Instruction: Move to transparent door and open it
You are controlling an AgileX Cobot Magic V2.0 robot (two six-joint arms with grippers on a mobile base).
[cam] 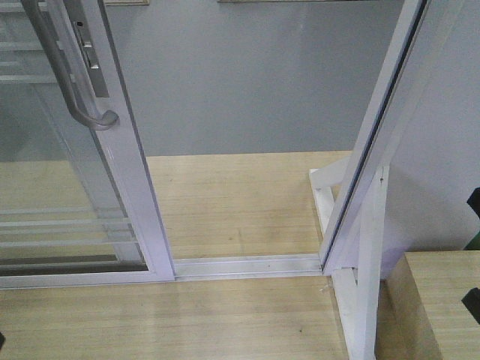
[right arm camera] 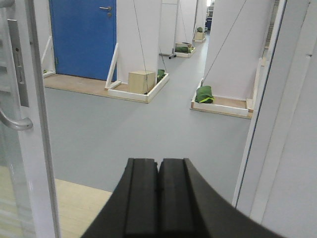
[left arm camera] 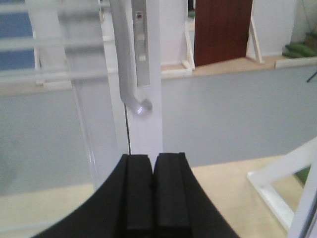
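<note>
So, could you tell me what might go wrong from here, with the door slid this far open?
1. Both grippers are shut: the left gripper hangs below the grey handle without holding it, so a further pull could miss.
2. The right gripper points through the gap between the transparent door and the white jamb post; driving forward might clip either.
3. The floor track could catch the wheels.
</note>
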